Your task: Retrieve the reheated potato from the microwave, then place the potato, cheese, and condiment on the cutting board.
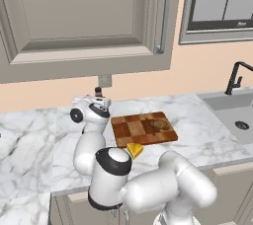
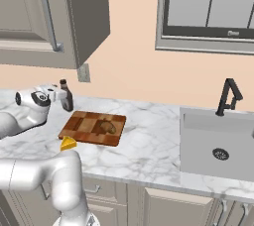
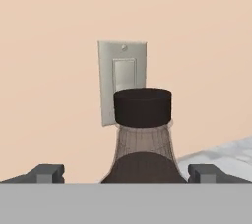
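The bottle [image 3: 143, 134] stands upright at the back of the marble table [image 1: 197, 120], near the wall, in the middle left of both base views. In the hand view it rises in the lower middle of the frame: a dark cap, a clear neck, and dark sauce filling the wider body below. Whether it carries a label cannot be told; no writing is readable anywhere.

The hand [image 3: 126, 173] is released, its two fingertips [image 3: 47, 173] spread wide at the lower left and lower right of that frame, one on either side of the bottle and apart from it. Behind the bottle, a pale light switch [image 3: 122, 80] sits on the peach wall.

The wooden board [image 1: 143, 129] lies flat in the middle of the left base view, with the potato [image 1: 159, 124] resting on its right part. The yellow cheese [image 1: 134, 149] lies on the table just off the board's near edge.

At the right of both base views a sink [image 2: 218, 143] is set into the table, with a black tap [image 2: 228, 96] behind it.
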Tool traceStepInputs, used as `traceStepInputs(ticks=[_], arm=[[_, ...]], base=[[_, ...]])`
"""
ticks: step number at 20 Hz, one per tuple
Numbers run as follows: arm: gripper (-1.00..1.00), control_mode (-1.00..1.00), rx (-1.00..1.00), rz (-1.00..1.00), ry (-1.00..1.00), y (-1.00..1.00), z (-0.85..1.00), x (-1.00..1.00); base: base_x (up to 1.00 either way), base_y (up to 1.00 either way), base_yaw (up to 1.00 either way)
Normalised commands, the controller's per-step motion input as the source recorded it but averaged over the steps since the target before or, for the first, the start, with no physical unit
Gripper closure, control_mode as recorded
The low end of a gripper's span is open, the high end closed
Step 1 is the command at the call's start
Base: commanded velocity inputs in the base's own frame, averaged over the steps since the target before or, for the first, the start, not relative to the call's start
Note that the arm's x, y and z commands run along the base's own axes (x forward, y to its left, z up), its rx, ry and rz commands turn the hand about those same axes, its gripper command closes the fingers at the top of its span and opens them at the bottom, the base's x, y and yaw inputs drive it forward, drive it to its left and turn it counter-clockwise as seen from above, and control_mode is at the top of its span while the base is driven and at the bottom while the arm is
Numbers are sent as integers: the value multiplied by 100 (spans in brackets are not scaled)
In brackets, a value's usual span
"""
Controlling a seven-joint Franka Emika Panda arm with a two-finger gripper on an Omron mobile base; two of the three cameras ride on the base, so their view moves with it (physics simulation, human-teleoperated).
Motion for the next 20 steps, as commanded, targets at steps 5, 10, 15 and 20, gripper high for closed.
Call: traceStepInputs(ticks=[5, 10, 15, 20], arm=[[-100, -100, -6, 0, 3, 0, -4, 23], [-100, -100, -7, 0, 1, 0, -7, 6], [-100, -100, -8, 0, 0, -2, -2, 0], [-100, -100, -8, 0, 0, -5, -1, 0]], base=[[0, 0, 0], [0, 0, 0], [0, 0, 0], [0, 0, 0]])
